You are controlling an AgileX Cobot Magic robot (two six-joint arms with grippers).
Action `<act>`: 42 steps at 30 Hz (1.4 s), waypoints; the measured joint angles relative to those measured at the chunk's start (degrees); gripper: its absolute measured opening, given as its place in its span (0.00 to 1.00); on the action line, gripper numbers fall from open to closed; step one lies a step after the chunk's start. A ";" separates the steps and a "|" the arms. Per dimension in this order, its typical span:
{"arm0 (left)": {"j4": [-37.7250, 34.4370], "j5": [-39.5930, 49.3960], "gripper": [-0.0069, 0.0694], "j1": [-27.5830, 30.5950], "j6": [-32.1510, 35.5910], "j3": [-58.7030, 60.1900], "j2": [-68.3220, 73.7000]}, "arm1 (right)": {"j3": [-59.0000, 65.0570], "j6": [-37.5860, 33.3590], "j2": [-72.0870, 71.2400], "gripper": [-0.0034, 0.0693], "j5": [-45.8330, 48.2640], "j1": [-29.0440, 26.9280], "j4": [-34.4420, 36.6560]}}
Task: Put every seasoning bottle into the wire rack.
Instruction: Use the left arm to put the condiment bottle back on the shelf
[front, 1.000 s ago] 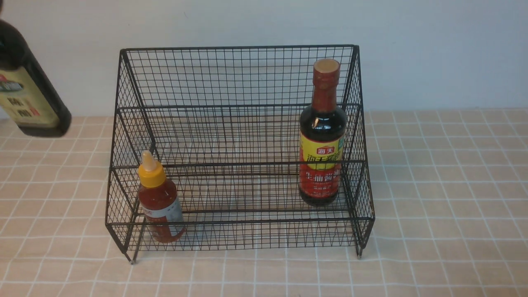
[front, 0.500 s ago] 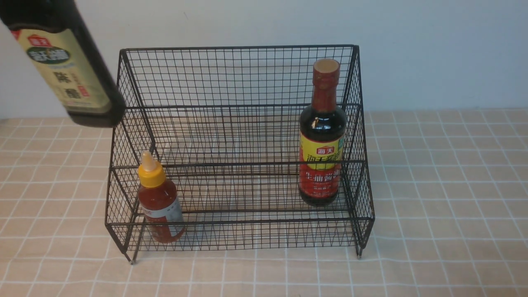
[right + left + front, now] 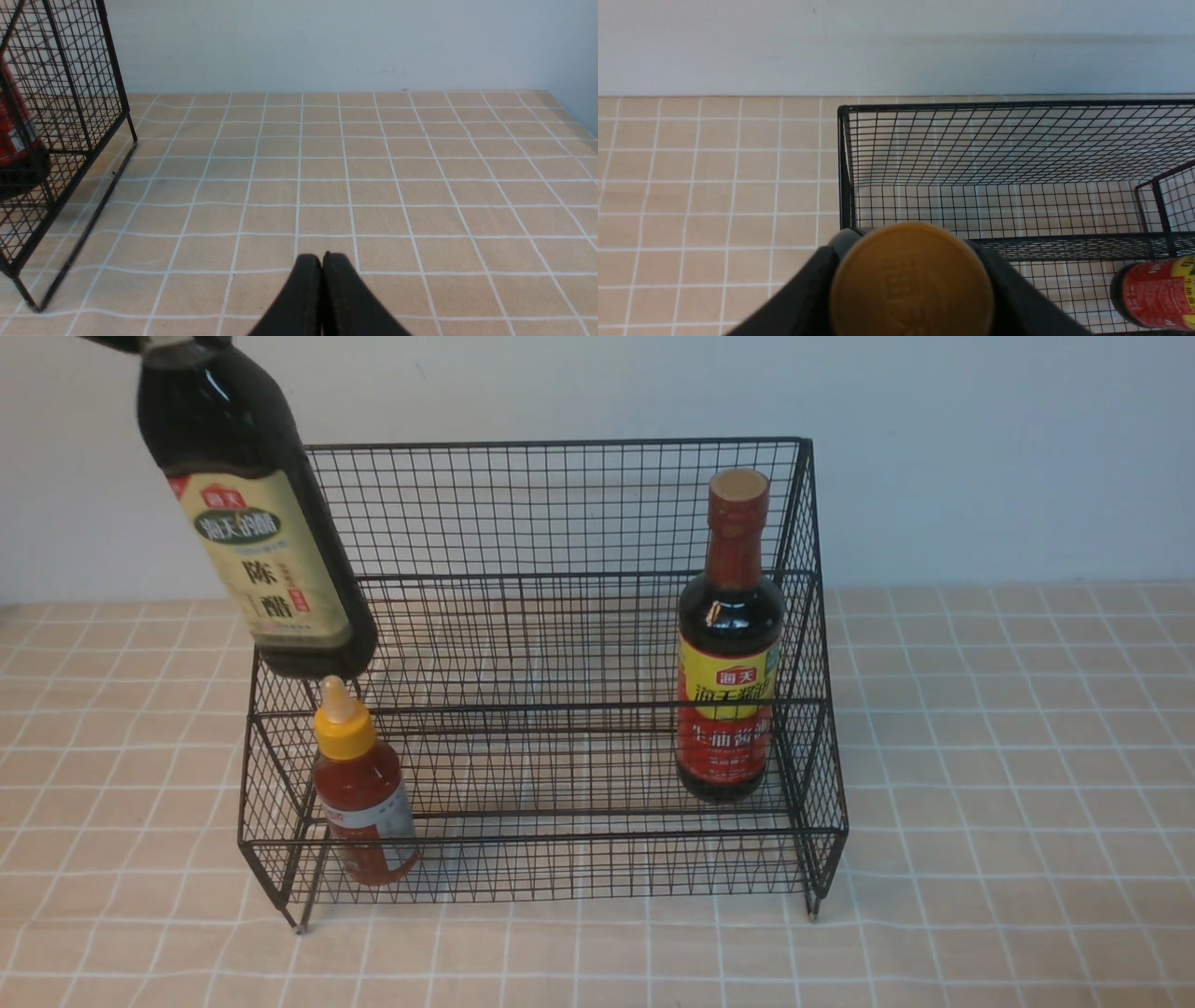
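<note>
The black wire rack [image 3: 560, 504] stands mid-table. The small red sauce bottle [image 3: 362, 789] with a yellow nozzle cap stands at its lower tier's left end. The tall dark bottle [image 3: 731, 635] with a red neck stands at the right end; it also shows in the left wrist view [image 3: 1153, 294]. My left gripper [image 3: 911, 284] is shut on the neck of the larger dark bottle [image 3: 257, 532] with a cream label, holding it tilted in the air over the rack's left end, just above the small bottle. Its gold cap [image 3: 911, 280] shows at the bottom centre of the left wrist view. My right gripper [image 3: 322, 261] is shut and empty over the table right of the rack.
The table has a beige tiled cloth [image 3: 1008, 756]. A pale wall [image 3: 980, 448] rises close behind the rack. The rack's right side [image 3: 60, 116] shows in the right wrist view, with bare cloth [image 3: 373, 186] beyond it.
My left gripper has carried the larger dark bottle from the far left edge to the right, over the rack's left end. The right gripper has not moved.
</note>
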 joint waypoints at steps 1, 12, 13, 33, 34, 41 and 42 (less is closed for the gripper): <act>0.00 0.00 0.51 0.00 -0.31 0.00 1.31 | 0.00 0.00 0.00 0.03 0.00 0.00 0.00; -0.43 0.00 0.51 0.00 -0.60 0.12 7.63 | 0.00 0.00 0.00 0.03 0.00 0.00 0.00; -0.53 0.00 0.51 0.00 -0.60 0.12 7.98 | 0.00 0.00 0.00 0.03 0.00 0.00 0.00; -6.35 0.00 0.51 0.00 -0.91 0.16 14.21 | 0.00 0.52 0.00 0.03 0.00 0.00 0.00; -6.51 0.00 0.51 0.00 -0.91 0.16 14.21 | 0.00 0.52 0.00 0.03 0.00 0.00 0.00; -9.49 -1.05 0.57 0.00 -0.45 -0.05 13.98 | 0.00 0.36 0.00 0.03 0.00 0.00 0.00; -9.70 -1.07 0.57 0.00 -0.45 -0.11 13.91 | 0.00 0.36 0.00 0.03 0.00 0.00 0.00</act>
